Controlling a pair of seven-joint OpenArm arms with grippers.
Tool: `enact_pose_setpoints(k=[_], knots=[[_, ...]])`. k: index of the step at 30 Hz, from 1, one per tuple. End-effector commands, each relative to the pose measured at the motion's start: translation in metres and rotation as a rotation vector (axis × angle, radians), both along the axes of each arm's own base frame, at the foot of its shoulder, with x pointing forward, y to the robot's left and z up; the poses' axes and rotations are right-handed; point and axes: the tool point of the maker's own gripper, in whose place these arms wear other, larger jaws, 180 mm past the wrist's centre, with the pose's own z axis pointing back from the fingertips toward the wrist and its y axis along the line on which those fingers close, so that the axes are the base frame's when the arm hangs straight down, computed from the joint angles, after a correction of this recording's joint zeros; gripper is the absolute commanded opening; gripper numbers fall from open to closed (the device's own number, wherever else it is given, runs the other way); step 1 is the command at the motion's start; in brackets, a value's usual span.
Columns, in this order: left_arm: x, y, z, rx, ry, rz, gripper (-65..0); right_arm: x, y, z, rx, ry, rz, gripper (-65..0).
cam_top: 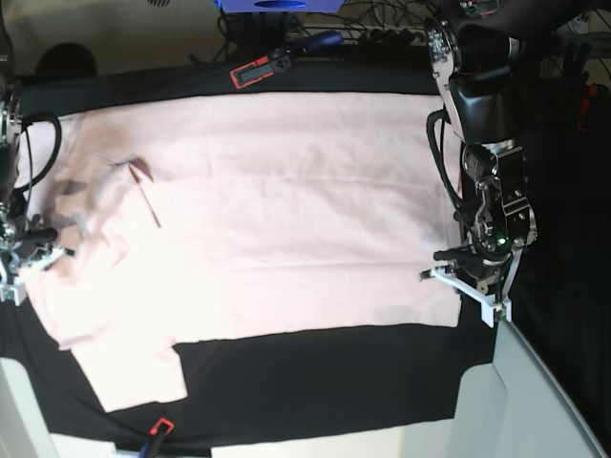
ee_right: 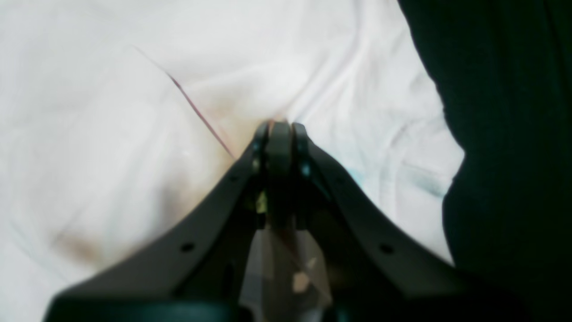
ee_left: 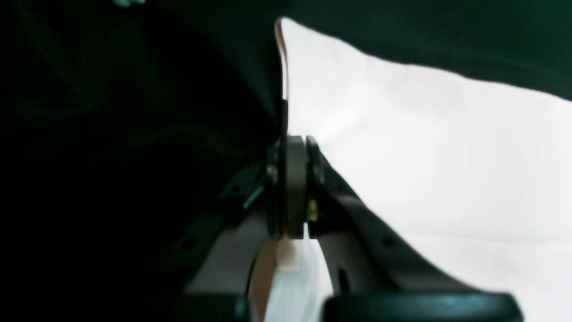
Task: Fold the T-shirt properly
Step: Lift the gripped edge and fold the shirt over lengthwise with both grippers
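Note:
The pale pink T-shirt (cam_top: 286,219) lies spread flat across the black table cloth (cam_top: 315,372), one sleeve (cam_top: 134,377) pointing toward the front left. At the shirt's right edge my left gripper (cam_top: 456,278) sits low. The left wrist view shows this gripper (ee_left: 292,145) shut, with the shirt's edge (ee_left: 284,67) running into the pads and cloth showing behind them. My right gripper (cam_top: 43,256) is at the shirt's left edge. Seen from the right wrist, that gripper (ee_right: 279,127) is shut and the T-shirt (ee_right: 111,134) puckers into its tips.
A red-and-black hand tool (cam_top: 260,69) and a blue object (cam_top: 277,5) lie at the table's far edge among cables. Another small red item (cam_top: 158,428) sits at the front edge. A pale grey panel (cam_top: 535,401) fills the front right corner.

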Motion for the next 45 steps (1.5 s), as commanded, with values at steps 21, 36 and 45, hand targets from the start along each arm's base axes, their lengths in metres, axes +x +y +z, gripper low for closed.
enact_pose_setpoints(k=[21,36,45], knots=[[0.012,-0.033,0.019,0.018,-0.069,-0.084,-65.0,-0.006,-0.038,0.026,-0.026,-0.070,-0.065,-65.0],[-0.004,-0.044,0.029,0.055,-0.101,-0.128,-65.0,-0.011,-0.031,0.039,-0.070,-0.128,-0.008,-65.0],[-0.018,-0.039,0.027,0.072,-0.094,-0.130,-65.0,-0.020,-0.040,0.062,-0.104,-0.207,-0.014,-65.0]])
